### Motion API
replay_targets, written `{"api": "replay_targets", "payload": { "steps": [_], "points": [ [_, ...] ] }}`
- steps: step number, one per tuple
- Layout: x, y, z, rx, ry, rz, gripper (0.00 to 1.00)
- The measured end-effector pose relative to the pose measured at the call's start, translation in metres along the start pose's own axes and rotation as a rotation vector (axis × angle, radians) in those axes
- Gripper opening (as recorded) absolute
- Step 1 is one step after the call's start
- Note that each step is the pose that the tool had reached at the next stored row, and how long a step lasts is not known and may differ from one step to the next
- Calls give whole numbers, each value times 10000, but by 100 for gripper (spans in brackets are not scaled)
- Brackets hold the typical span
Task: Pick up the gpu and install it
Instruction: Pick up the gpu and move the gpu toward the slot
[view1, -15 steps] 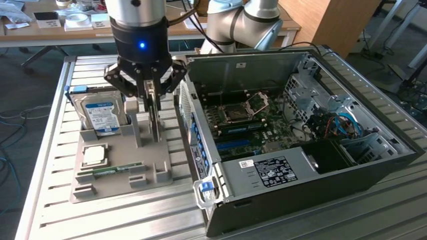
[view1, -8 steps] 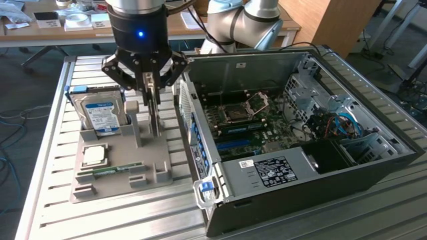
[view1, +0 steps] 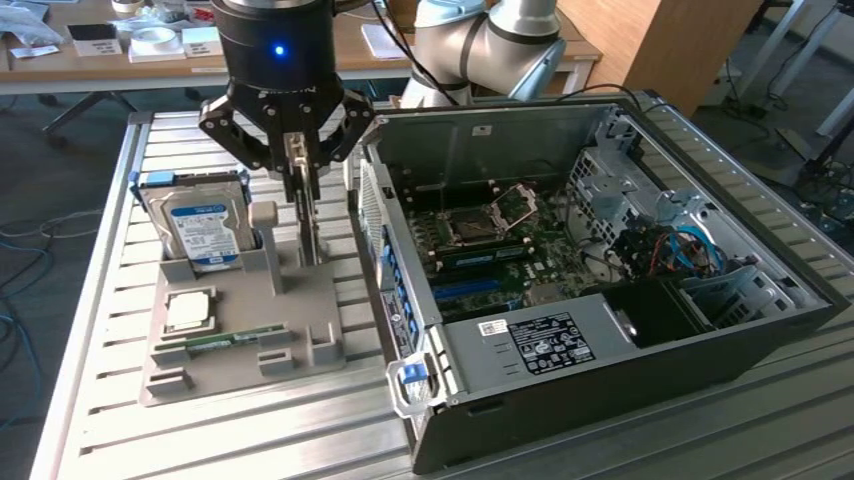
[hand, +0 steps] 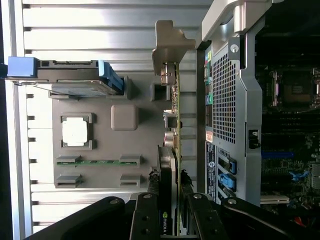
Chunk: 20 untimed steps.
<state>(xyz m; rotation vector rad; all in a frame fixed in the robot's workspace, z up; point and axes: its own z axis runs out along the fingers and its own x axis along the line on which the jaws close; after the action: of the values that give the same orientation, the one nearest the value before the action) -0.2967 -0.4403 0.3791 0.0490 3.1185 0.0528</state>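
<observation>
Graphics card (view1: 311, 220) (hand: 173, 115) stood on edge at the side of the grey holder (view1: 234, 375) (hand: 105, 145) nearest the open computer case (view1: 601, 410) (hand: 235, 85). The gripper (view1: 304, 175) (hand: 171, 200) came down on it from above. Its jaws were partly closed and pressed on both faces of the card's upper part, so the card was held. In the exterior view the fingers covered the top of the card. Its lower end ran down against the holder, and I could not tell whether it sat in its slot or had lifted clear. From the wrist the card showed only edge-on, a thin green line with the silver bracket (hand: 170, 45) at its far end, but the NVIDIA logo near the jaws could be read.

A hard drive (view1: 200, 228) (hand: 75, 85) with a blue and white label stood upright in the holder, away from the case. A square processor chip (view1: 187, 312) (hand: 75, 133) lay flat nearby, and a narrow memory stick (view1: 234, 340) (hand: 95, 161) stood on its long edge. The holder rested on the slatted metal table (view1: 267, 440). Inside the case the motherboard (view1: 494, 240) lay open to view, though its slots were hard to make out
</observation>
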Motion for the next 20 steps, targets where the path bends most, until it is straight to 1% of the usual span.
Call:
{"api": "replay_targets", "payload": {
  "steps": [5, 8, 20],
  "points": [
    [0, 0, -2, 3, 3, 0, 27],
    [-1, 1, -29, 4, 4, 0, 27],
    [-6, 9, -274, 3, 2, 0, 27]
  ]
}}
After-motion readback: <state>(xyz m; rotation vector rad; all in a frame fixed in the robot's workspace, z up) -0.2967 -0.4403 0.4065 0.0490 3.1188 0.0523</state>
